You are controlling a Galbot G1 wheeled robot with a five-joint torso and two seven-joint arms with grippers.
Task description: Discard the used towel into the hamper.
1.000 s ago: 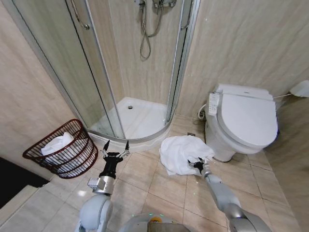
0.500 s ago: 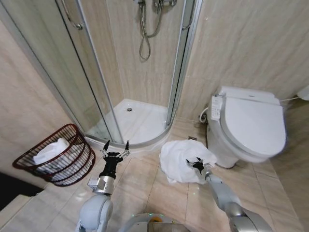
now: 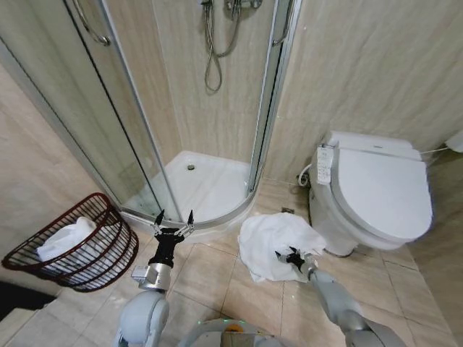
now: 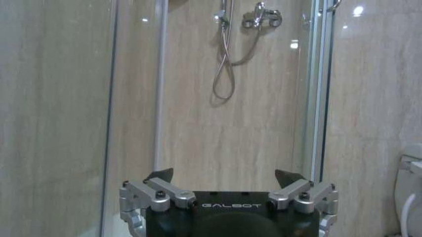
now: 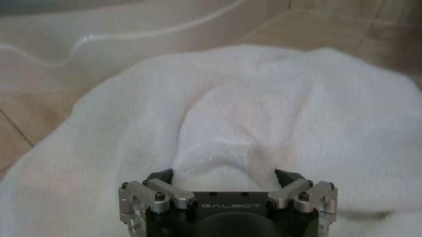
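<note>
A crumpled white terry towel (image 3: pixel 277 242) lies on the beige tiled floor (image 3: pixel 210 278), between the curved rim of the white shower tray (image 3: pixel 199 189) and the base of the white toilet with a closed lid (image 3: pixel 372 195). The right gripper (image 3: pixel 293 257) is low over the near edge of this towel. Its fingers (image 5: pixel 160 176) are spread wide, and in the right wrist view a soft fold of the towel rises between them, but they are not closed on it.

The left gripper (image 3: pixel 173 221) is held up in front of the shower tray rim, pointing toward the glass shower cabin (image 3: pixel 137 116). Its fingers (image 4: pixel 161 174) are also spread apart and hold nothing; behind them the left wrist view shows the chrome shower hose (image 4: pixel 226 59) on the beige wall.

The small round dark red-brown wire hamper (image 3: pixel 101 249) stands on the floor at the robot's left, near the wall and well apart from the towel on the floor. It leans to one side, and another white towel (image 3: pixel 64 241) already lies inside it.
</note>
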